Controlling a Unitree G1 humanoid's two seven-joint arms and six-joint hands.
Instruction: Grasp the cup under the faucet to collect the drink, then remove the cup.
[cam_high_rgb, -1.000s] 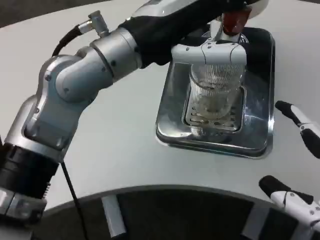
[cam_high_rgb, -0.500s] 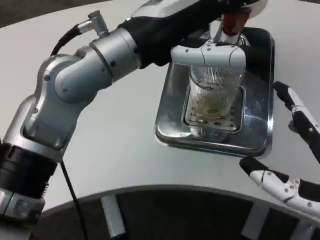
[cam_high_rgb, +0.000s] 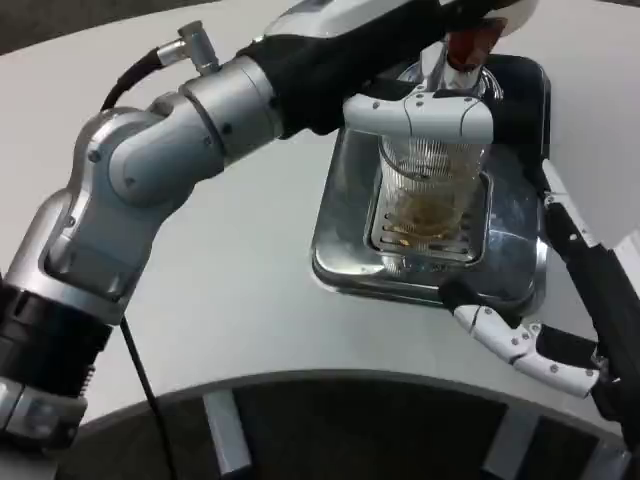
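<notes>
The top edge is cutting off the faucet (cam_high_rgb: 462, 48) above the cup (cam_high_rgb: 430, 190), the left robot hand (cam_high_rgb: 420, 112) is covering the cup's rim, and the right robot hand (cam_high_rgb: 560, 300) is running out past the right edge, its palm hidden.

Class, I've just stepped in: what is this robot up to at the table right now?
The robot's left hand is at a red-tipped faucet, above a ribbed clear cup standing on the grate of a metal drip tray. A little brownish drink lies in the bottom of the cup. The right hand hovers open by the tray's near right corner, holding nothing. The cup has not been lifted away yet.
</notes>
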